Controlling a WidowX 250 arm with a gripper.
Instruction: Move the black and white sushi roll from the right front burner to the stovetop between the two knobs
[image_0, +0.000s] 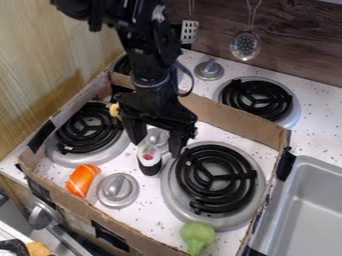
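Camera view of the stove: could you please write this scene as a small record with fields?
gripper: low over the stove top, pointing down
jaws: apart, on either side of the black-and-white item; whether they touch it cannot be told
black-and-white item: upright, small red mark on its white part
orange piece: white-striped, beside the front knob
toy broccoli: green, near the front coil burner
border: cardboard wall around this area
right side: grey sink
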